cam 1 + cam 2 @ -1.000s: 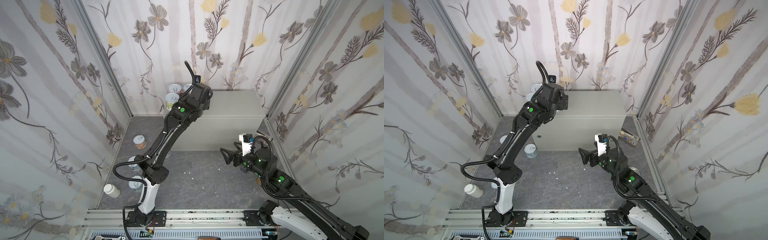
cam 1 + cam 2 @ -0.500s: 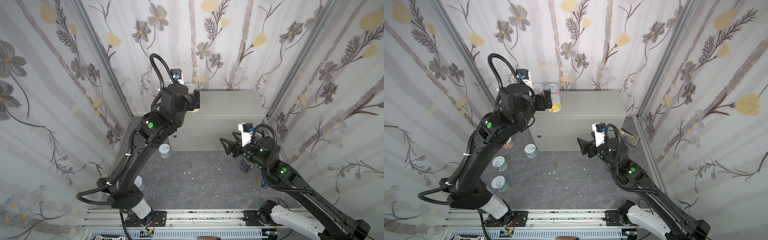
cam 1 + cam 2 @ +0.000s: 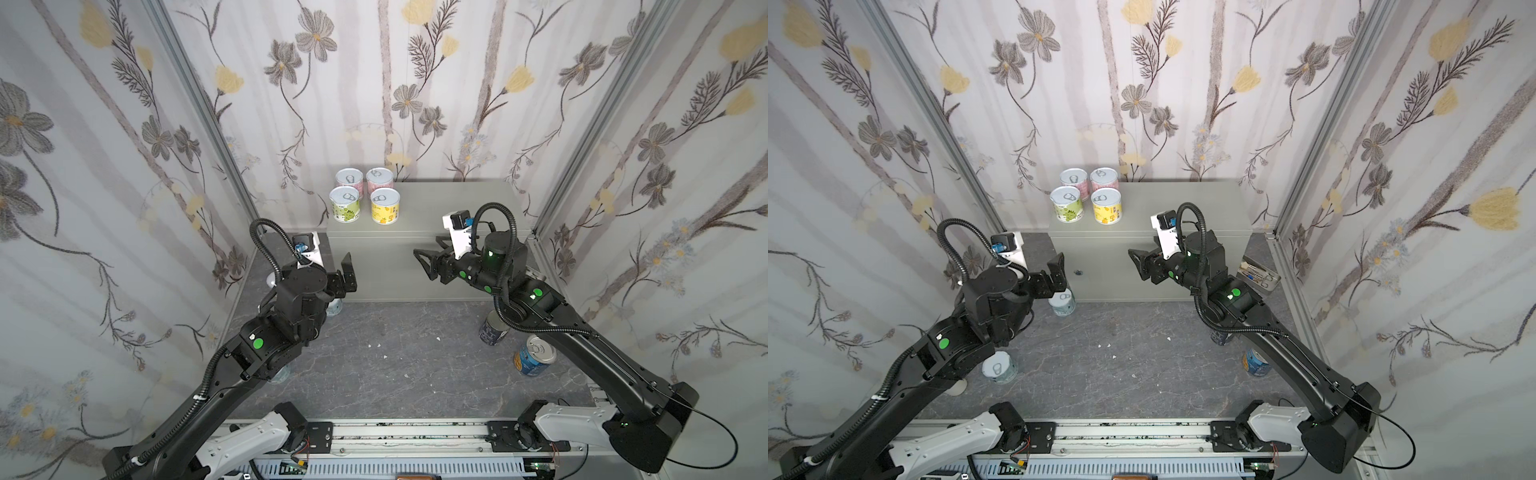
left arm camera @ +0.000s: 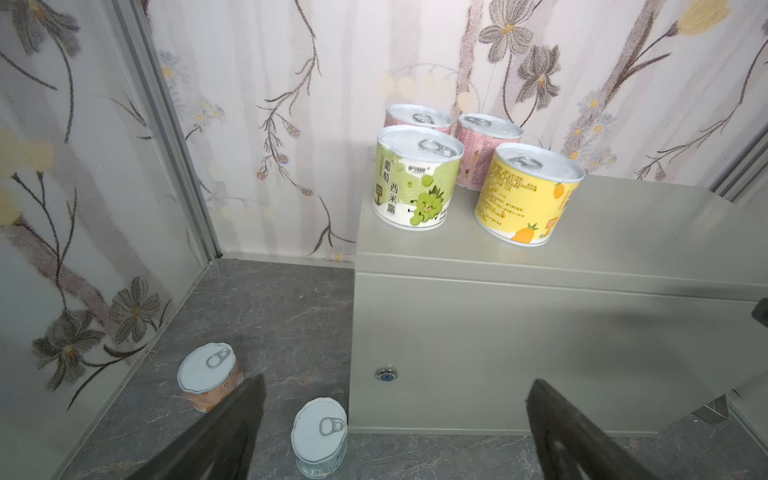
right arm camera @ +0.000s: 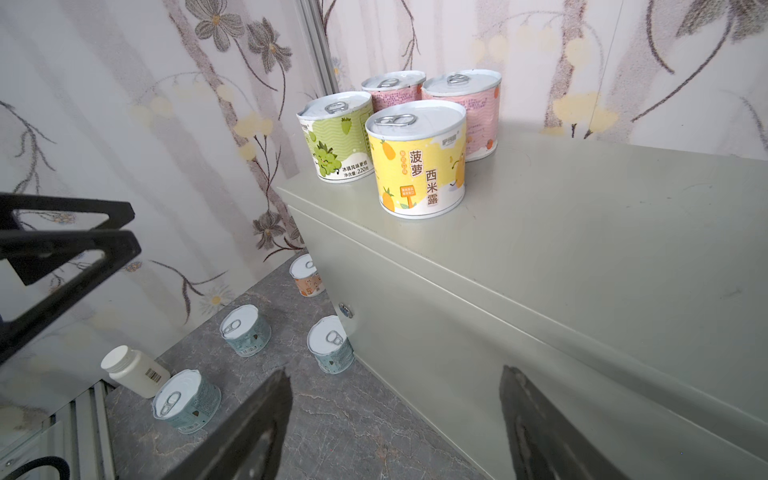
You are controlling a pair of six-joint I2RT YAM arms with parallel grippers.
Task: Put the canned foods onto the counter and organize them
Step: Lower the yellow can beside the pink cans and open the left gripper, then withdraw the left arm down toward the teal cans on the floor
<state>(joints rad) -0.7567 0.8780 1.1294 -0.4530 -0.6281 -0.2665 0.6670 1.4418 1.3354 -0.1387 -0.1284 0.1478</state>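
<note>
Four cans (image 3: pixel 385 206) stand upright, lids up, on counter (image 3: pixel 457 208).

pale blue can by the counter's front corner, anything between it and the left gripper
Nothing visible does. The left gripper hangs open above the pale blue can, which stands upright on the floor close beside the counter. No other can or object lies between them in the top or left wrist views.

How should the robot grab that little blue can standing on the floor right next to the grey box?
Probably from above, jaws closing on the curved side wall of the blue can, one jaw to each side along the front of the counter. It stands upright, lid up, and the counter looks too close for a jaw between them.
</note>
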